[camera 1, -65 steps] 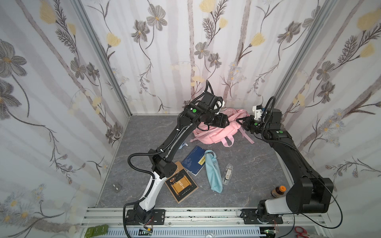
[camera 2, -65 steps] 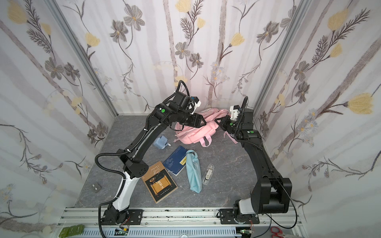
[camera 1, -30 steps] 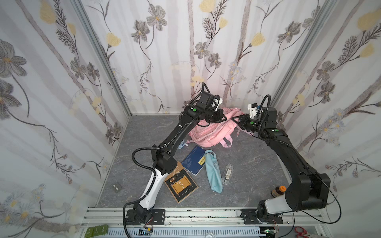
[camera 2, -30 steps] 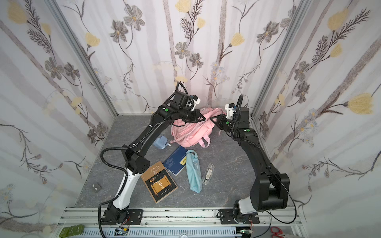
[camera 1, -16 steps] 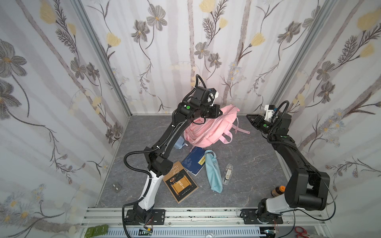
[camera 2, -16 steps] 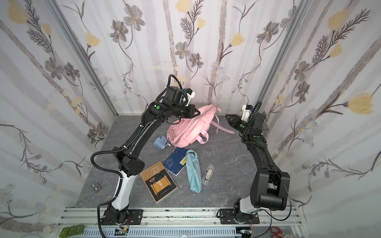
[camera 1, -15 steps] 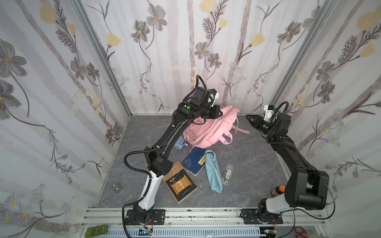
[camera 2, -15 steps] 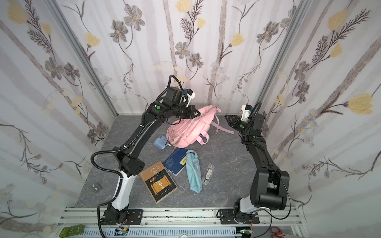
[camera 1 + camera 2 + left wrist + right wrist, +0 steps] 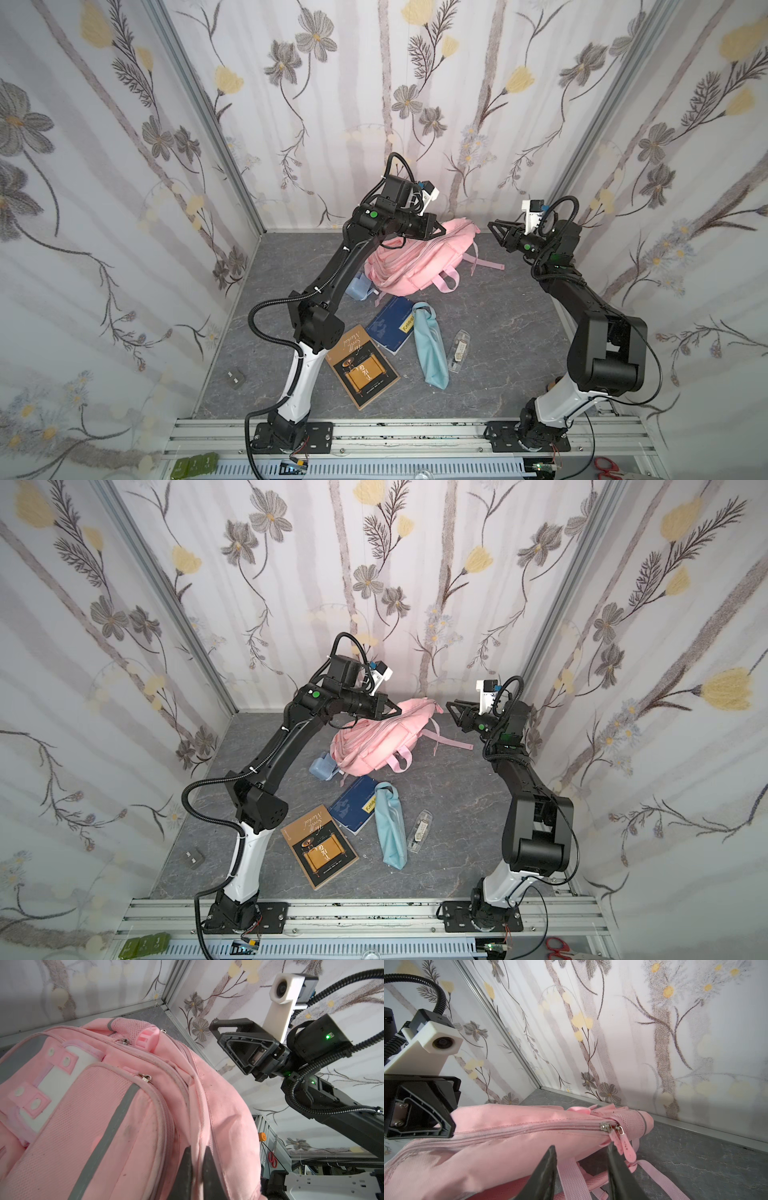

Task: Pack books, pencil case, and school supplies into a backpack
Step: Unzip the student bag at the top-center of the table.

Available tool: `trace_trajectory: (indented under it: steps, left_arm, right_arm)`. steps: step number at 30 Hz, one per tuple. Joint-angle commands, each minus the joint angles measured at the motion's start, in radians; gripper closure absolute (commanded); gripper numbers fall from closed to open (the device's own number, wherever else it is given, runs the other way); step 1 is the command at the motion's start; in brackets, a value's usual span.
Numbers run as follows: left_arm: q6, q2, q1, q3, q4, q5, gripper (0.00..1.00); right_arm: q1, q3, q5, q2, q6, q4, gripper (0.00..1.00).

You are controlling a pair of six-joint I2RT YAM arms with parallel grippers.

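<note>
The pink backpack (image 9: 415,257) (image 9: 376,744) lies at the back of the floor, its top edge lifted. My left gripper (image 9: 436,230) (image 9: 197,1151) is shut on a fold of its fabric beside the closed main zipper. My right gripper (image 9: 492,226) (image 9: 581,1147) hovers open just right of the bag, near the zipper pulls (image 9: 623,1142), holding nothing. In front lie the brown book (image 9: 363,370), the navy book (image 9: 390,324), the light-blue pencil case (image 9: 430,349) and the clear case (image 9: 459,351). The pale-blue boxy item (image 9: 357,286) sits at the bag's left.
Flowered walls close in the back and both sides. A small grey block (image 9: 235,379) lies at the front left. An orange-capped bottle (image 9: 262,1137) stands by the right arm's base. Red scissors (image 9: 606,473) lie outside past the front rail.
My left gripper has pulled the backpack's top up and leftward, bunching the bag. My right gripper has let go, drawn back to the right, and now hangs free.
</note>
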Motion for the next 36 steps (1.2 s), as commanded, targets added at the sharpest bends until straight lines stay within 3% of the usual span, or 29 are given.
trace_trajectory:
  steps: [1, 4, 12, 23, 36]
  left_arm:
    - [0.051, -0.014, 0.005, -0.011, 0.097, 0.079, 1.0]
    - [0.049, -0.007, 0.008, -0.01, 0.112, 0.096, 1.0]
    - [0.078, -0.002, 0.007, -0.05, 0.101, 0.116, 1.0]
    - [0.091, -0.008, -0.007, -0.064, 0.093, 0.146, 1.0]
    - [0.101, 0.001, -0.029, -0.046, 0.07, 0.103, 1.0]
  right_arm:
    - [0.008, 0.053, 0.003, 0.029, -0.216, -0.181, 0.66]
    - [0.028, 0.122, 0.094, 0.06, -0.371, -0.362, 0.68]
    - [0.062, 0.254, 0.158, 0.159, -0.664, -0.646, 0.69]
    - [0.096, 0.218, 0.263, 0.169, -0.762, -0.542, 0.67]
    - [0.138, 0.009, 0.372, 0.054, -0.697, -0.284, 0.86]
